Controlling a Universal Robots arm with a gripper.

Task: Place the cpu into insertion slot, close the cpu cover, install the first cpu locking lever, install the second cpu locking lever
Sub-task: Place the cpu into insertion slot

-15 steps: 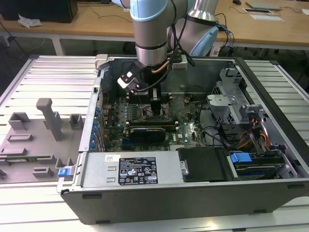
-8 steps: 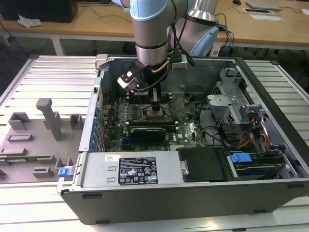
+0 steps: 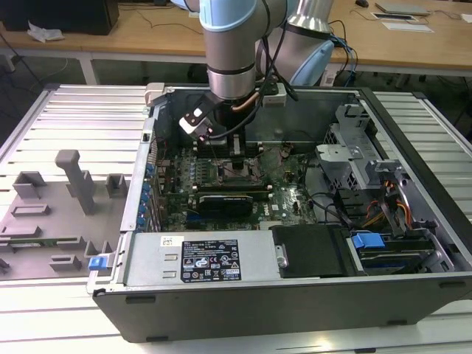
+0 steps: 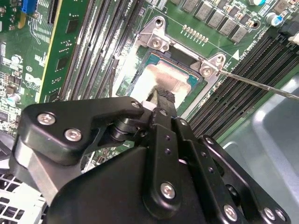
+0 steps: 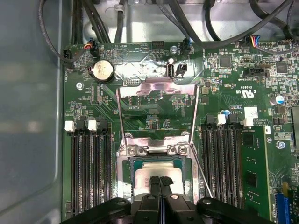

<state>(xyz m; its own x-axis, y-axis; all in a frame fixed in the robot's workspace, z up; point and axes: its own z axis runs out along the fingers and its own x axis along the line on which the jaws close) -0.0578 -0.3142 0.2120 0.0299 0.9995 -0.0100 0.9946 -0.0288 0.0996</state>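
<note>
The cpu (image 5: 144,171) lies flat in the insertion slot (image 5: 127,150) on the green board, its pale metal top (image 4: 148,80) showing. My gripper (image 5: 160,181) is shut, fingertips pressed together, directly over the chip's middle and at or just above its surface (image 4: 161,97). The cpu cover (image 5: 156,88) stands open, swung up away from the socket. A thin locking lever (image 5: 205,175) sticks out unlatched beside the socket, also seen as a rod (image 4: 261,86). In the exterior view my gripper (image 3: 237,162) reaches down into the computer case over the slot (image 3: 240,177).
Black memory slots (image 5: 88,172) flank the socket on both sides (image 5: 224,168). A coin battery (image 5: 102,71) and cables (image 5: 224,28) lie beyond the cover. The case holds a black card (image 3: 228,199), power supply (image 3: 214,258) and drive cage (image 3: 369,169). A grey fixture tray (image 3: 59,206) sits at the exterior view's left.
</note>
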